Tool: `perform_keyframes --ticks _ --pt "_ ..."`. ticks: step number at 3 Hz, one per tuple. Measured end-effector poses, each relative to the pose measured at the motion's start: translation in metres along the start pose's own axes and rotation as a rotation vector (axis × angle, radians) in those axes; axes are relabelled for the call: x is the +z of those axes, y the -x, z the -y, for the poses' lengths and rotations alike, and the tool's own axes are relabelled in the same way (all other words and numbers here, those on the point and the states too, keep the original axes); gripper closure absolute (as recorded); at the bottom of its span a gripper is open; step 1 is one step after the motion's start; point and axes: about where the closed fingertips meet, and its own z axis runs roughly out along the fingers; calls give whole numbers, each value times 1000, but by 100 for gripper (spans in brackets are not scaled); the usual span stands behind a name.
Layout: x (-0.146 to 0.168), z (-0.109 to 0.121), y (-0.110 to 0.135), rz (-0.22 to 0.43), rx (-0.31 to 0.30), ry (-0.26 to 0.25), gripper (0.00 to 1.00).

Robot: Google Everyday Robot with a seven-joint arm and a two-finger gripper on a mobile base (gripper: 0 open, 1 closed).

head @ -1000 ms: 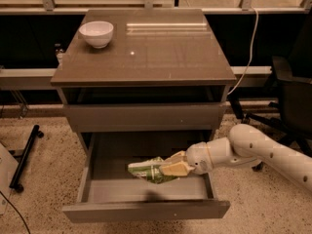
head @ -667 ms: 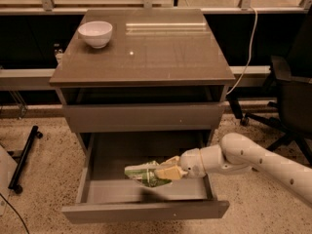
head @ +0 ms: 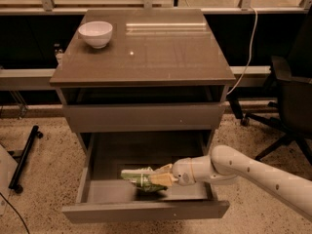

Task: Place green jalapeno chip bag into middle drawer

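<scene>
The green jalapeno chip bag [head: 137,176] lies low inside the open middle drawer [head: 146,211], toward its front. The gripper [head: 162,180] opens around it at one end and reaches in over the right wall, likely to drop it there. The closed drawer front [head: 146,117] above limits headroom, while the white bowl [head: 95,33] on top and the office chair [head: 292,106] stand well apart.

Nothing legible; hand [head: 158,180], chip bag [head: 138,176] in drawer [head: 146,211]

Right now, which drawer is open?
The middle drawer, pulled out below the shut drawer front; the gripper is releasing the green jalapeno chip bag inside it.
</scene>
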Motion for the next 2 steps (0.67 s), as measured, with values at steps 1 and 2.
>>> perform_keyframes --ticks 1,2 --pt "2 -1 1 -1 -1 2 4" --pt "3 -1 1 -1 -2 4 0"
